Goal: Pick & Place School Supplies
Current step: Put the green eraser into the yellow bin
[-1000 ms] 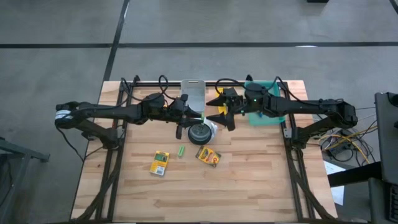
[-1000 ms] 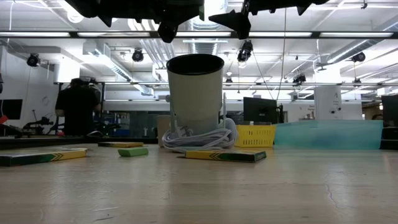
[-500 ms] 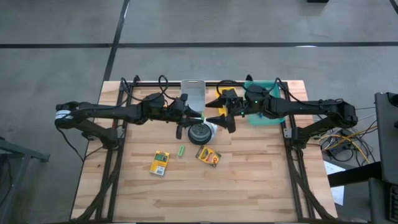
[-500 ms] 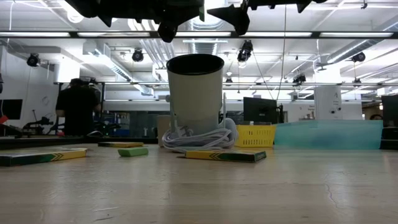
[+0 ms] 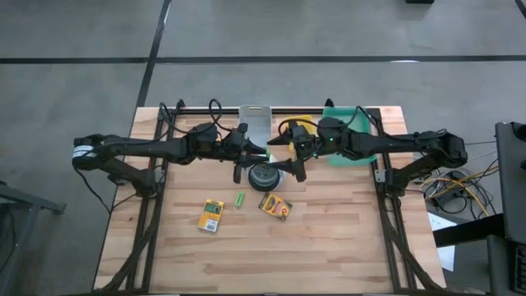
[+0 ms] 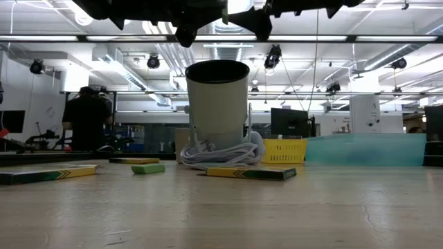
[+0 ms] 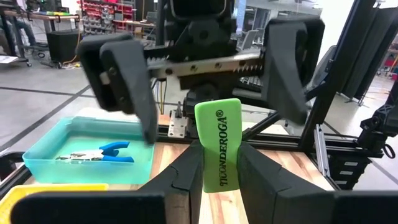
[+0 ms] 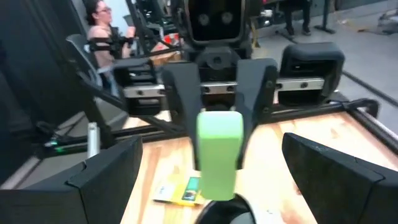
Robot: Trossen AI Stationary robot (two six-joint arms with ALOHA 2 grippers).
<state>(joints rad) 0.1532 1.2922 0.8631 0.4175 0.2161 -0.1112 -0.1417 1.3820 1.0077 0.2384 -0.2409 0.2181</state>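
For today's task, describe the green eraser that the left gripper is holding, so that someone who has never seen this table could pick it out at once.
Start at the white cup standing mid-table, toward the back edge. Just above it the two dark arms meet, and the left gripper pinches a light-green eraser upright, facing the open right gripper. Unlike the other green piece, which lies flat on the wood by the crayon boxes, this one is held in the air.

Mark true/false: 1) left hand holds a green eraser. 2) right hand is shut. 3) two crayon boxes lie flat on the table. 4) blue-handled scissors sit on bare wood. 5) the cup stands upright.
1) The left hand holds the green eraser: true.
2) The right hand is shut: false, it is wide open, facing the eraser.
3) Two crayon boxes lie flat on the table: true.
4) The blue-handled scissors sit on bare wood: false, they lie in the teal tray.
5) The cup stands upright: true.
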